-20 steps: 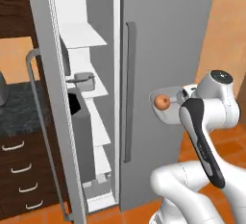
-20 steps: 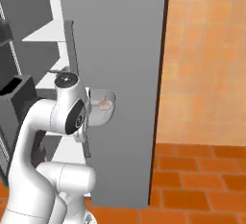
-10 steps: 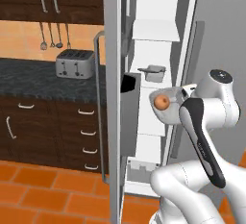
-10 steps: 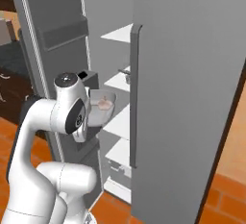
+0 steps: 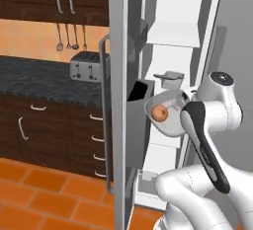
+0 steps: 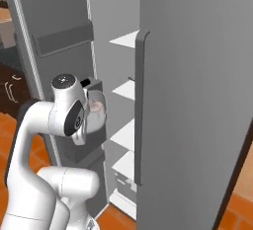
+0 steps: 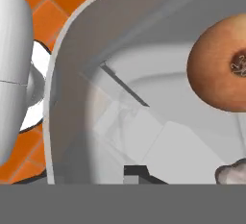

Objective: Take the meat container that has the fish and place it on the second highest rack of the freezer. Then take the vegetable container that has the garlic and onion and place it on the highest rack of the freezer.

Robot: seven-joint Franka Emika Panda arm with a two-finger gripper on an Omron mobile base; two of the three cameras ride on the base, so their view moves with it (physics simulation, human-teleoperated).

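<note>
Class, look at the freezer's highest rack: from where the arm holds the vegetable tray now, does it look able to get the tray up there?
Probably yes. The highest rack stands bare with the door swung aside, and the vegetable container with its onion hangs below it in front of the opening; the arm must raise the tray first.

I see the freezer (image 5: 170, 91) open, its white shelves stacked inside. On the second highest rack (image 5: 168, 82) sits a grey tray (image 5: 170, 76), below the top shelf (image 5: 178, 34). Left of the freezer, a toaster (image 5: 86, 66) stands on the dark counter (image 5: 34, 76).
</note>
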